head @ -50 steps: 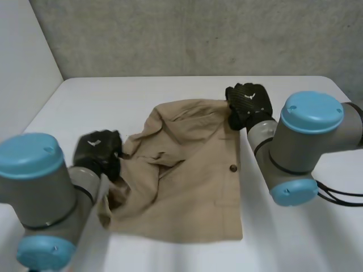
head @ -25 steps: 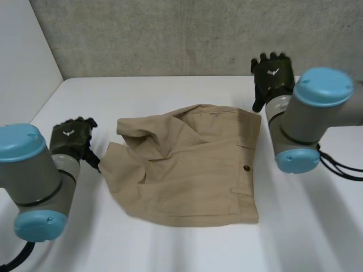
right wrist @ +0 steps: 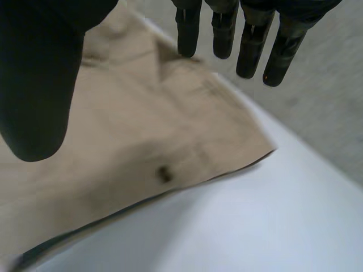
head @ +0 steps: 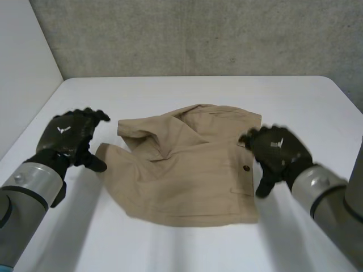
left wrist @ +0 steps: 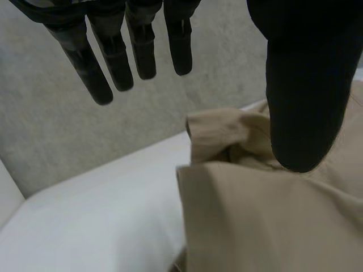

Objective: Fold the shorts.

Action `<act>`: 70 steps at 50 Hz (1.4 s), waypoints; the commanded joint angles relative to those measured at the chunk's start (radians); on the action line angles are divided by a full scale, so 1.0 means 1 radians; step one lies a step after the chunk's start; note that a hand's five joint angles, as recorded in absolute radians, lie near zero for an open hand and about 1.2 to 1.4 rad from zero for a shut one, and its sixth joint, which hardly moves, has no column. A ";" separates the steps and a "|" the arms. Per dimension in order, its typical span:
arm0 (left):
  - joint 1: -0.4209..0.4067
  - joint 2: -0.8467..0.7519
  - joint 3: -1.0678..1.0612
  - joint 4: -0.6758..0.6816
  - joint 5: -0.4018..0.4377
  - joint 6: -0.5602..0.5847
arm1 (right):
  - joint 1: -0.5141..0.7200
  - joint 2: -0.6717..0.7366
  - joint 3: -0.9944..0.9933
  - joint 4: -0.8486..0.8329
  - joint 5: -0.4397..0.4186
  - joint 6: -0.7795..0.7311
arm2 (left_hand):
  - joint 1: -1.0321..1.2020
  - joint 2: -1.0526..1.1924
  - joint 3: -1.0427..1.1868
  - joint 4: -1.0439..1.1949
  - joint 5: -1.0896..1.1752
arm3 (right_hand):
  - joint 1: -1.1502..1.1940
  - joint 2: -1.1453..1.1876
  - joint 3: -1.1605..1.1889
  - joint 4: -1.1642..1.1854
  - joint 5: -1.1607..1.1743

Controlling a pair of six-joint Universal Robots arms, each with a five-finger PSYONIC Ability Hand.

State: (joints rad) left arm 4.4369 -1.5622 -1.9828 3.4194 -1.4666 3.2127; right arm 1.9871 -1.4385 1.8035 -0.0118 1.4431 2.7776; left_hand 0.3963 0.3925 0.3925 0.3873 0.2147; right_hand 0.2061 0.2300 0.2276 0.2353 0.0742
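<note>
from above: the shorts (head: 187,175) lie on the table (head: 170,93) between my hands, long way side to side. my left hand (head: 68,136) is beside one edge, my right hand (head: 278,150) at the other.
left wrist: fingers (left wrist: 116,59) spread, holding nothing.
right wrist: spread too.

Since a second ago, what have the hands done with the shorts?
Both hands came off the shorts: the left hand drew back from the left edge and is open beside it; the right hand left the far corner and now hovers open over the right edge. The shorts have since stayed put.
</note>
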 commanded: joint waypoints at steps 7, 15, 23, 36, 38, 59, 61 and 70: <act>0.055 -0.114 -0.016 0.000 0.002 -0.001 | -0.004 0.102 0.169 -0.128 -0.096 0.097 | 0.237 0.241 0.241 0.246 0.244 | 0.428 0.404 0.406 0.399 0.385; 0.085 -0.130 -0.016 0.006 -0.001 -0.004 | 0.001 0.139 0.191 -0.212 -0.099 0.097 | 0.170 0.173 0.173 0.179 0.177 | 0.434 0.410 0.412 0.405 0.391; 0.091 -0.133 -0.018 0.006 -0.001 -0.005 | -0.001 0.171 0.197 -0.275 -0.096 0.088 | 0.134 0.138 0.138 0.143 0.141 | 0.531 0.507 0.509 0.501 0.488; 0.091 -0.134 -0.019 0.004 0.002 -0.005 | -0.001 0.201 0.192 -0.329 -0.093 0.073 | 0.117 0.121 0.120 0.126 0.124 | 0.965 0.941 0.943 0.936 0.922; 0.091 -0.134 -0.021 0.004 0.003 -0.005 | -0.002 0.204 0.191 -0.329 -0.092 0.066 | 0.120 0.123 0.123 0.129 0.127 | 1.091 1.067 1.069 1.062 1.048; 0.085 -0.125 -0.051 0.004 0.009 -0.002 | -0.036 0.162 0.194 -0.315 -0.087 0.033 | 0.120 0.123 0.123 0.129 0.127 | 1.190 1.166 1.169 1.161 1.148; 0.084 -0.119 -0.057 0.004 0.018 -0.002 | -0.083 0.115 0.198 -0.313 -0.084 0.022 | 0.128 0.132 0.132 0.137 0.135 | 1.190 1.166 1.169 1.161 1.148; 0.081 -0.084 -0.097 0.004 0.251 0.004 | -0.235 0.082 0.212 -0.297 -0.086 -0.001 | 0.149 0.153 0.153 0.158 0.156 | 1.190 1.166 1.169 1.161 1.148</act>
State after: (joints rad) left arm 4.5181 -1.6663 -2.0518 3.4238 -1.3799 3.2119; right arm 1.8465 -1.3414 2.0088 -0.3209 1.3556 2.7910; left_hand 0.4967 0.4869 0.4893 0.4778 0.2959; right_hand 0.9090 1.1735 1.1667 1.1876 0.9409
